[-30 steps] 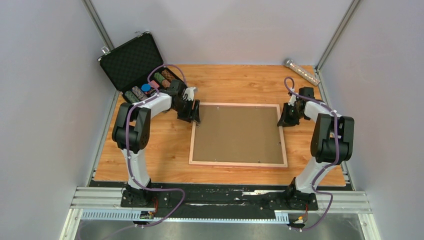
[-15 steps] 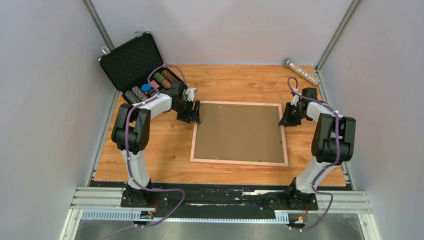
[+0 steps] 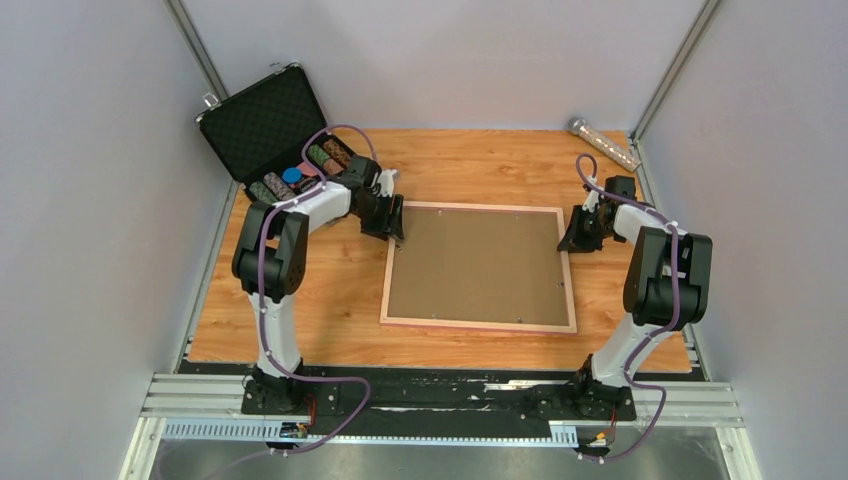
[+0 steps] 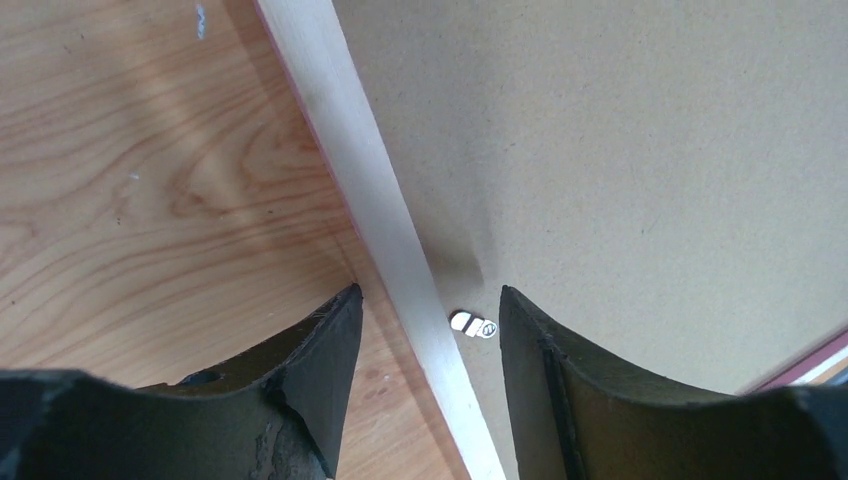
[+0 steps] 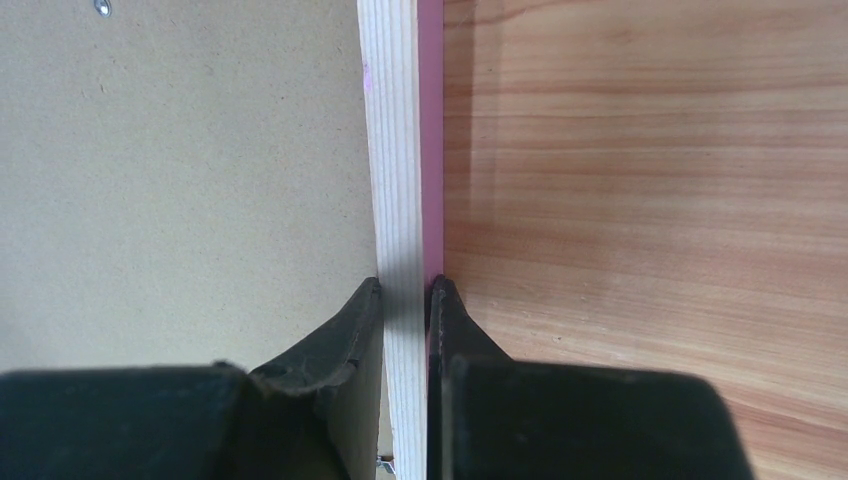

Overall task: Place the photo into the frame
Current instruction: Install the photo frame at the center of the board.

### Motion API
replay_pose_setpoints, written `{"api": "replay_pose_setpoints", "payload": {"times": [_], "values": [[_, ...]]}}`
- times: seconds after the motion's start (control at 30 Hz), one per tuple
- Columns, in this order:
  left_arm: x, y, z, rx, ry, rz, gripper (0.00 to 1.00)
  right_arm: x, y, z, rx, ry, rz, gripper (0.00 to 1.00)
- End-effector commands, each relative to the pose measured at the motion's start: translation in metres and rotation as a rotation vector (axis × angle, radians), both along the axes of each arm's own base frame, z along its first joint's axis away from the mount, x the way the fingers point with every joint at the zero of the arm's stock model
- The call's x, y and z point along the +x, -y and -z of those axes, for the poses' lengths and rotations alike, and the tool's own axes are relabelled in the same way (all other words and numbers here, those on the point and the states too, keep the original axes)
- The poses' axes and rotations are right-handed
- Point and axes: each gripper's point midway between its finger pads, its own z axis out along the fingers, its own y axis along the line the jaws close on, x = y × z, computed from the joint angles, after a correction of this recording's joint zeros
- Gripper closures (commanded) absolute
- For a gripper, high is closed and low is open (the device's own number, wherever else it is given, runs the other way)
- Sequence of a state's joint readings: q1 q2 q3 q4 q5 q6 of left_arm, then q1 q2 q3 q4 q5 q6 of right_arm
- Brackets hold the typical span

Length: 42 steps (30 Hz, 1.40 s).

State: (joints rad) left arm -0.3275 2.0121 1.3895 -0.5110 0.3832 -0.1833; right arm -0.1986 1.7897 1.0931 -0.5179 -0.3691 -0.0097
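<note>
The frame [image 3: 478, 326] lies face down mid-table, its light wood back rails up and a plain brown backing board [image 3: 475, 265] filling it. The photo is hidden. My left gripper [image 3: 393, 228] is open and straddles the left rail near the far corner; in the left wrist view the gripper [image 4: 428, 295] has the rail [image 4: 350, 140] between its fingers, with a small metal tab [image 4: 472, 324] beside it. My right gripper [image 3: 570, 236] is shut on the right rail near the far corner; in the right wrist view the gripper [image 5: 406, 285] pinches the wood-and-pink rail [image 5: 392, 130].
An open black foam-lined case [image 3: 262, 125] with several rolls stands at the far left, close behind my left arm. A shiny cylinder [image 3: 603, 143] lies at the far right corner. Grey walls close in on both sides.
My left gripper has shifted a little farther and to the right along the left rail. The right gripper and the frame nudged slightly to the right, then held still.
</note>
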Motion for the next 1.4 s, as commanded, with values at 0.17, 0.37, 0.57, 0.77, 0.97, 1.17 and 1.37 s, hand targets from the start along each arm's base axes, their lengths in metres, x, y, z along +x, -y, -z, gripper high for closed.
{"api": "replay_pose_setpoints", "payload": {"times": [0.17,0.37,0.57,0.77,0.97,1.17,1.37], "values": [[-0.029,-0.009,0.049,0.160,-0.071,0.005,0.42,-0.001,0.002,0.011,0.014,-0.015,0.026,1.00],[-0.033,-0.019,0.049,0.207,-0.058,0.005,0.44,-0.002,0.002,0.011,0.018,-0.015,0.026,1.00],[-0.039,-0.024,0.045,0.219,-0.048,0.022,0.44,-0.001,0.003,0.010,0.018,-0.013,0.026,1.00],[-0.045,-0.030,0.044,0.241,-0.046,0.041,0.45,-0.001,0.004,0.010,0.019,-0.012,0.028,1.00],[-0.049,-0.034,0.038,0.252,-0.030,0.063,0.47,-0.001,0.006,0.009,0.018,-0.010,0.032,1.00],[-0.054,-0.037,0.040,0.259,-0.038,0.083,0.47,0.000,0.007,0.009,0.016,-0.011,0.034,1.00],[-0.056,-0.035,0.040,0.247,-0.045,0.094,0.48,-0.001,0.008,0.010,0.015,-0.013,0.038,1.00]]}}
